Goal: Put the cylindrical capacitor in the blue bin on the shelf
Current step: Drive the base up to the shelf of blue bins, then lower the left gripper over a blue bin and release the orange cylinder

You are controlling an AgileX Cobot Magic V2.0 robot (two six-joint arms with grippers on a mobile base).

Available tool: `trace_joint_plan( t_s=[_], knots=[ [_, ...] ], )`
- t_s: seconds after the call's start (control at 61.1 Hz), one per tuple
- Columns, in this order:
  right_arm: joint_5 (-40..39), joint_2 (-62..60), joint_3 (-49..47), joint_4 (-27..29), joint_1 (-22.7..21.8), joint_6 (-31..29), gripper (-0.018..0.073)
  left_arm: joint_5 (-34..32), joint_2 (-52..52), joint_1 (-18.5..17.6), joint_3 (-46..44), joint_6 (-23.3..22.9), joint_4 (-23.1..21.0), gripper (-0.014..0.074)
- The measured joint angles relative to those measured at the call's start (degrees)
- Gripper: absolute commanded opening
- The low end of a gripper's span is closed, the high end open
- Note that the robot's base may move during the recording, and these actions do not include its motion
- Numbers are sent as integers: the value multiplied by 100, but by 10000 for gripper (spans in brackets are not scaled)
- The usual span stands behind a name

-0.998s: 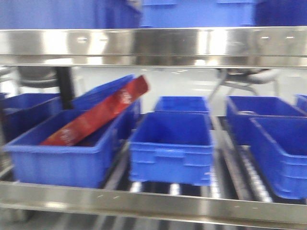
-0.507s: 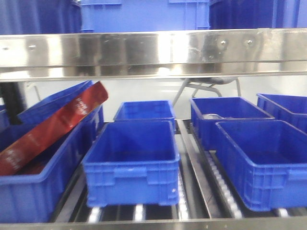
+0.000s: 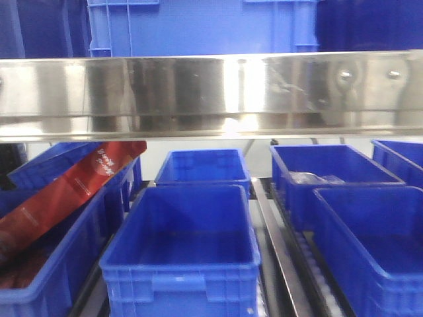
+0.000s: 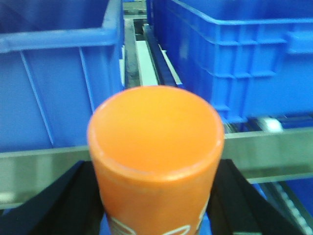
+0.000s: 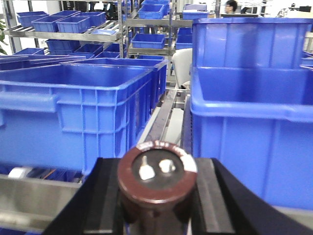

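Right gripper (image 5: 157, 208) was clamped on the cylindrical capacitor (image 5: 156, 169), which stood between both fingers with its terminal end facing the wrist camera. Just ahead ran the shelf (image 5: 29, 198) front rail. Beyond it sat a blue bin (image 5: 73, 112) ahead-left and a second bin (image 5: 249, 132) ahead-right, with a gap between (don't drop there). Best move, judged: clear the rim, reach over one open interior, release low. Left gripper (image 4: 155, 218) gripped an orange cylinder (image 4: 155, 147).
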Motion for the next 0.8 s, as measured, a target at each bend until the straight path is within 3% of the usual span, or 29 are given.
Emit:
trace_joint_plan(
  t_s=[0.801],
  knots=[
    [0, 0, 0, 0, 0, 0, -57, 0, 0, 0, 0, 0, 0, -111]
  ],
)
